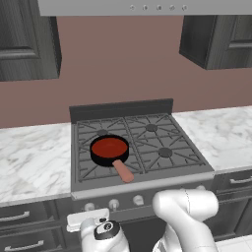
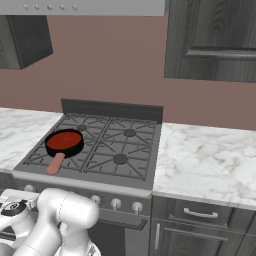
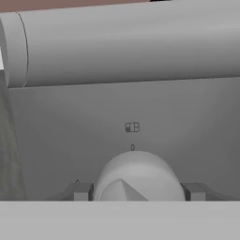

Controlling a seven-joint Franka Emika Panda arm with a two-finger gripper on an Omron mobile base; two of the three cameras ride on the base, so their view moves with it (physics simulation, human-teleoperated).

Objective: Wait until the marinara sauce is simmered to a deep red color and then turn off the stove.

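The marinara sauce [image 1: 109, 146] [image 2: 64, 140] is a smooth red disc in a small black pan with a salmon-pink handle [image 1: 123, 171], on the front left burner of the stove [image 1: 147, 183] [image 2: 105, 184]. My gripper [image 3: 138, 191] is low at the stove's front panel, at the left end of the knob row. A round silver knob [image 3: 136, 173] sits between my two fingertips [image 3: 82, 191], which stand close on either side of it. The hand [image 1: 88, 220] [image 2: 12, 209] shows just below the panel's left end.
Other silver knobs [image 1: 138, 200] [image 2: 116, 203] line the front panel to the right. Marble counters [image 1: 29, 157] [image 2: 210, 160] flank the stove. Dark drawers [image 2: 200, 215] sit below and dark wall cabinets [image 1: 24, 39] hang above.
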